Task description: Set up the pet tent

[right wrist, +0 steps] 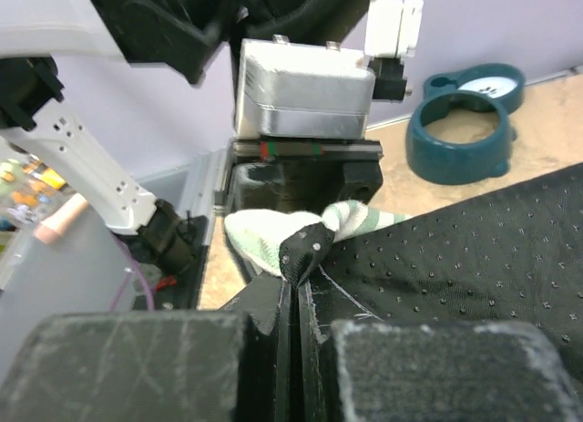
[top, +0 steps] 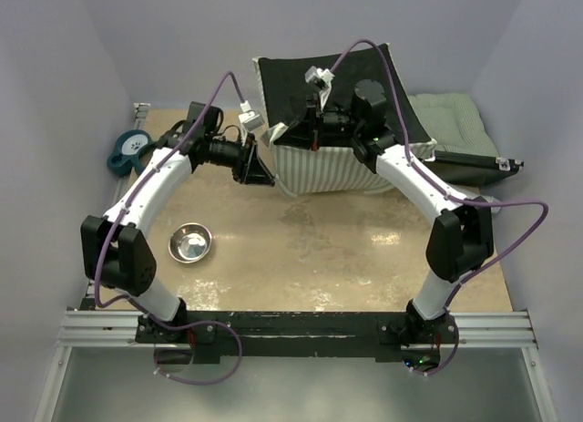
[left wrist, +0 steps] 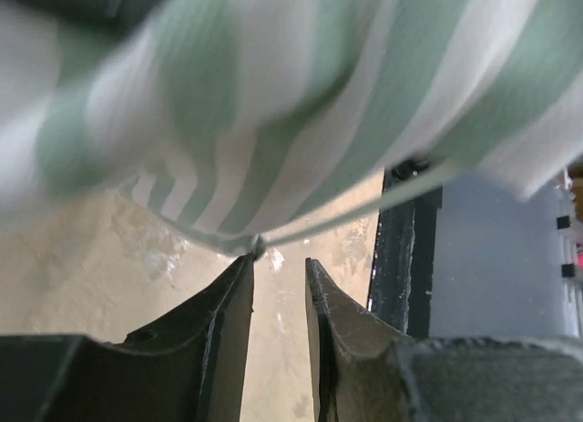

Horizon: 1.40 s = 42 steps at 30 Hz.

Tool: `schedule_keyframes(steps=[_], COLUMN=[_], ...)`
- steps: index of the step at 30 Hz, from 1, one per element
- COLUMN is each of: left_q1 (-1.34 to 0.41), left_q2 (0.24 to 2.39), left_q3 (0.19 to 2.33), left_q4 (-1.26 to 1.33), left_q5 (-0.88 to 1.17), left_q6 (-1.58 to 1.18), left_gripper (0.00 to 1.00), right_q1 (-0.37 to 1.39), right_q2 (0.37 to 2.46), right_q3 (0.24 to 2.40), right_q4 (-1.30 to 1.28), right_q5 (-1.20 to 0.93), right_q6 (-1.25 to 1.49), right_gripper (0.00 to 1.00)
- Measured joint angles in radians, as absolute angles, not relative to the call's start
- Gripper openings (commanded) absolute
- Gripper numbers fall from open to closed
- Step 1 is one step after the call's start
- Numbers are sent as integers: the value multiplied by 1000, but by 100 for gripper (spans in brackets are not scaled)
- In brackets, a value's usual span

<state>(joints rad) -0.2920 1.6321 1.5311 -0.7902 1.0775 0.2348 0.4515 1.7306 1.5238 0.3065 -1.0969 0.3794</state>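
Note:
The pet tent lies collapsed at the back middle of the table, its black dotted base tipped up and its green-and-white striped cloth hanging below. My right gripper is shut on a folded corner of the black dotted fabric, with striped cloth bunched just beyond the tips. My left gripper stands open at the tent's lower left edge. Nothing is between its jaws. The striped cloth hangs right above them, its thin hem brushing the left fingertip.
A steel bowl sits on the table at front left. A teal double-bowl holder stands at the far left edge. A green quilted cushion lies at back right, with a black flat piece beside it.

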Motion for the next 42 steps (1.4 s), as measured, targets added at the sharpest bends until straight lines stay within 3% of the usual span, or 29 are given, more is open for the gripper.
schedule_keyframes(steps=[10, 16, 19, 26, 29, 32, 35, 39, 41, 42], left_q1=[-250, -250, -253, -260, -260, -260, -260, -263, -263, -263], left_q2=[1359, 1336, 1348, 1382, 1383, 1384, 1399, 1431, 1445, 1451], left_q3=[1110, 1044, 1034, 1026, 1024, 1025, 1042, 1094, 1111, 1115], left_q4=[-73, 264, 352, 477, 485, 457, 361, 226, 176, 150], left_q5=[1129, 1126, 1126, 1121, 1117, 1115, 1119, 1118, 1115, 1113], left_q6=[-145, -333, -387, -481, -489, -482, -447, -391, -369, -356], left_gripper=[37, 35, 29, 0, 0, 0, 0, 0, 0, 0], right_q1=[451, 451, 449, 448, 449, 448, 448, 434, 423, 417], right_q2=[1732, 1732, 1732, 1732, 1732, 1732, 1732, 1732, 1729, 1726], right_q3=[1524, 1523, 1523, 1523, 1521, 1520, 1520, 1539, 1549, 1552], right_q4=[335, 351, 361, 374, 377, 377, 366, 294, 258, 238], right_q5=[-1110, -1109, -1108, -1110, -1111, -1111, -1110, -1108, -1108, -1109], right_q6=[421, 434, 442, 453, 454, 455, 443, 379, 341, 322], right_gripper=[0, 0, 0, 0, 0, 19, 50, 60, 59, 54])
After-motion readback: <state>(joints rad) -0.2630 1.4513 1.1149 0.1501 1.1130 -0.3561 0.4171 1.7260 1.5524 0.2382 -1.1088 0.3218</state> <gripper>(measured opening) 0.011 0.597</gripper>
